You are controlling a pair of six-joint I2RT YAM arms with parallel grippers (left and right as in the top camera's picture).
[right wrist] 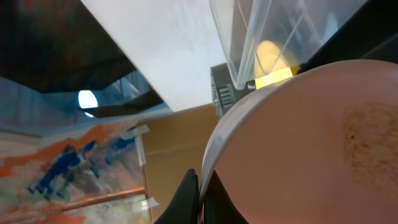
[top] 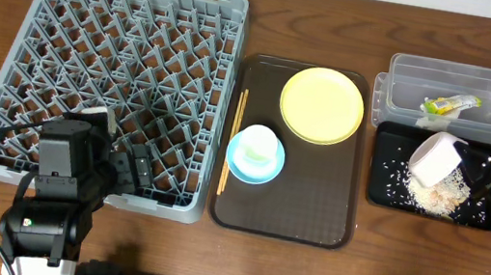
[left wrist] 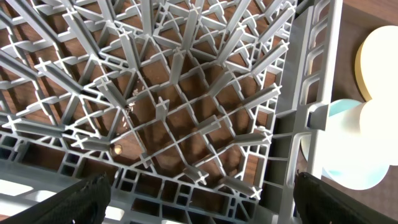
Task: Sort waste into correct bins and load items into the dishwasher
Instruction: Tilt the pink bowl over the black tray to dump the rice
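My right gripper (top: 476, 164) (right wrist: 200, 199) is shut on the rim of the white bowl (top: 435, 158) (right wrist: 298, 143). The bowl is tipped on its side above the black tray (top: 482, 218), where white rice scraps (top: 437, 194) lie. Behind it, the clear tub (top: 409, 84) (right wrist: 261, 31) holds the yellow-green wrapper (top: 449, 106). My left gripper (top: 128, 171) (left wrist: 202, 202) hangs open over the front right corner of the grey dish rack (top: 112, 49) (left wrist: 186, 93), holding nothing. The yellow plate (top: 322, 104), the light blue bowl (top: 240, 164) with a white cup (top: 259, 147) in it, and the chopsticks (top: 232, 140) rest on the brown tray.
The brown serving tray (top: 313, 206) lies between the rack and the two bins. The rack's compartments under my left gripper hold nothing. Black cables run along the table's front edge by both arm bases.
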